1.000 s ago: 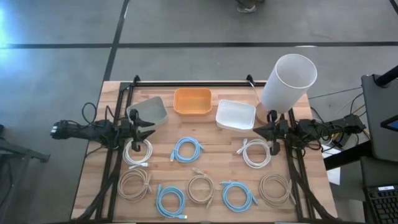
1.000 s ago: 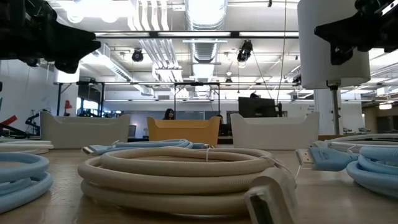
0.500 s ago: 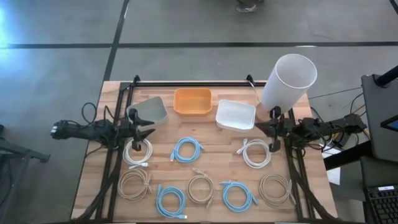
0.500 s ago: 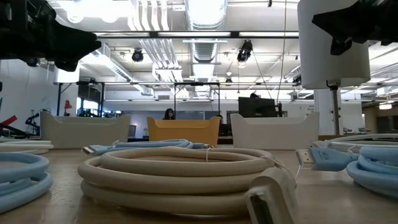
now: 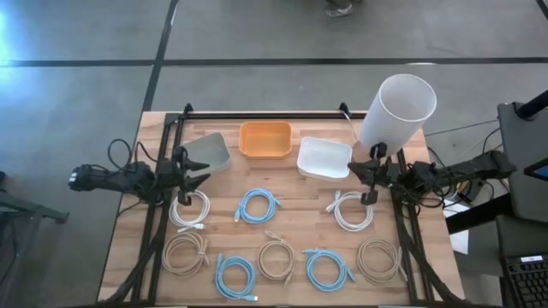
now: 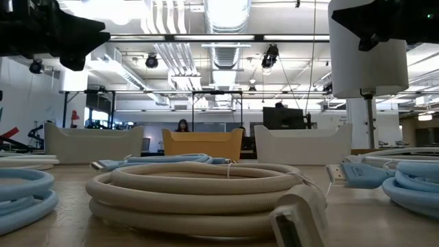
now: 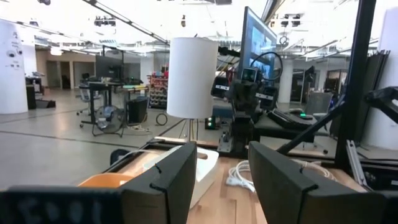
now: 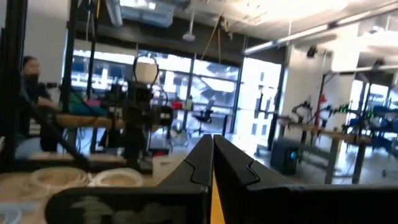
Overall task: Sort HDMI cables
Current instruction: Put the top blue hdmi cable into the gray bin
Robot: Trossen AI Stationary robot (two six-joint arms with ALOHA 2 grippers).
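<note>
Wooden table, left claw open, empty

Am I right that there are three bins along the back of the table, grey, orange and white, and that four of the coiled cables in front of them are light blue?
Not quite: the high view shows three light blue cables, not four. The grey bin, orange bin and white bin do stand along the back, as you say.
</note>
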